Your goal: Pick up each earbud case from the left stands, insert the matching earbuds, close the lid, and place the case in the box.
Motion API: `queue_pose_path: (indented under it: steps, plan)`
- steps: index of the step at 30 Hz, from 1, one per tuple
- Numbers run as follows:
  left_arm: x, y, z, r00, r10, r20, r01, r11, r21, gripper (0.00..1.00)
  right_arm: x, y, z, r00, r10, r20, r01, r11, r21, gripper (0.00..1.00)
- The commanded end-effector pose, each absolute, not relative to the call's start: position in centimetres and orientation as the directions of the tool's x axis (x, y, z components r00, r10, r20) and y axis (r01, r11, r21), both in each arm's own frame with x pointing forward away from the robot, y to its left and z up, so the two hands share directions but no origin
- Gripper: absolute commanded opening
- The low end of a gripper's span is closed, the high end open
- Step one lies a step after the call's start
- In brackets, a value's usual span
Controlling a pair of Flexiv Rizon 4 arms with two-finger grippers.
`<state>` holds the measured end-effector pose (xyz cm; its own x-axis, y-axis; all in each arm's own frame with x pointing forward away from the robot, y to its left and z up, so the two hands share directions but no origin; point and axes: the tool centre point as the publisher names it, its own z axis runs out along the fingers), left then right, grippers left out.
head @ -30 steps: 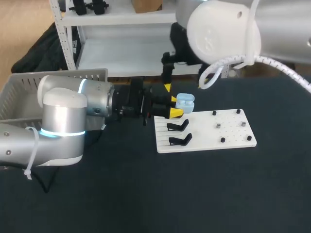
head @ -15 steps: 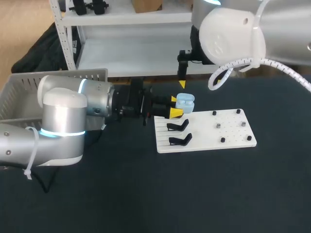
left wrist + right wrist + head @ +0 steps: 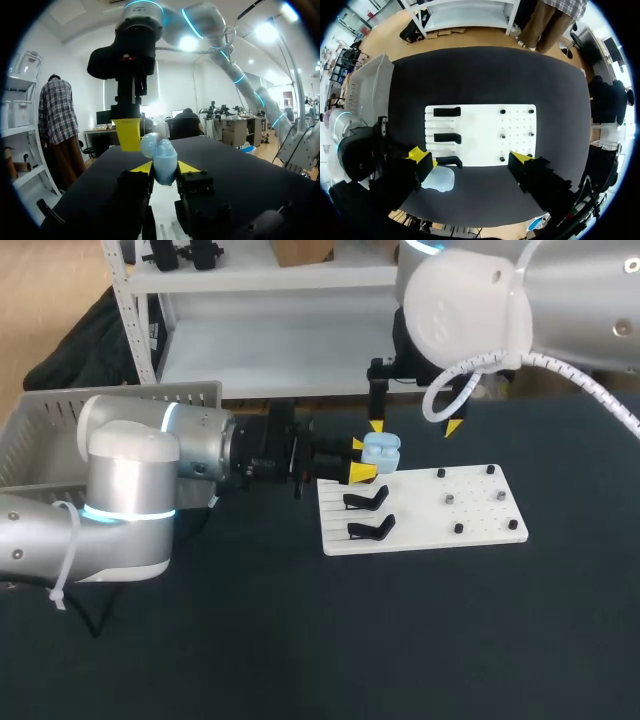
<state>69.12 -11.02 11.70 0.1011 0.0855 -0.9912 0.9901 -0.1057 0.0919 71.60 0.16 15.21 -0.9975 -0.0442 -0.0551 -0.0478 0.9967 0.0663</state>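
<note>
My left gripper [image 3: 360,458] is shut on a light-blue earbud case [image 3: 381,450], held level just above the back left corner of the white board [image 3: 480,512]. In the left wrist view the case [image 3: 164,160] sits between the yellow fingertips [image 3: 142,167], its lid apparently raised. My right gripper [image 3: 414,427] hangs open and wide above the board's far edge, one fingertip right over the case. From the right wrist view the case [image 3: 440,179] lies beside one finger of that gripper [image 3: 471,156]. Two black stands [image 3: 366,500] on the board's left side hold nothing.
Several small pegs [image 3: 449,497] stick up from the right half of the board. A grey basket [image 3: 60,435] stands at the table's far left, behind my left arm. Dark tabletop [image 3: 400,640] stretches toward the front.
My right arm has swung to the right, so its gripper now hangs over the board's far edge with both yellow tips showing. The left gripper and the case have stayed put.
</note>
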Motion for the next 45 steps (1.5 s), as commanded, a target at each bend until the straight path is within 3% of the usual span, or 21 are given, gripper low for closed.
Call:
queue_pose_path:
  steps: [1,8,17,31,45]
  plan:
    - [69.2,-11.0,11.6,0.102,0.084,-0.991,0.990,-0.106,0.093,0.00,70.7,-0.2,15.3,-0.998,-0.046,-0.053,-0.050,0.996,0.073,1.00]
    - [69.2,-11.0,11.6,0.102,0.084,-0.991,0.990,-0.106,0.093,0.00,69.5,-0.3,15.8,-0.998,-0.048,-0.050,-0.052,0.995,0.084,1.00]
    - [69.2,-11.0,11.6,0.102,0.084,-0.991,0.990,-0.106,0.093,0.00,69.4,-1.7,18.9,-0.972,-0.037,-0.232,-0.065,0.991,0.116,1.00]
    - [71.1,2.0,17.3,0.138,0.255,-0.957,0.957,0.214,0.196,0.00,68.9,-2.5,19.6,-0.961,-0.036,-0.276,-0.072,0.990,0.122,1.00]
    - [75.1,13.6,19.6,-0.076,0.487,-0.870,0.838,0.504,0.208,0.00,68.9,-2.5,19.6,-0.961,-0.036,-0.276,-0.072,0.990,0.122,1.00]
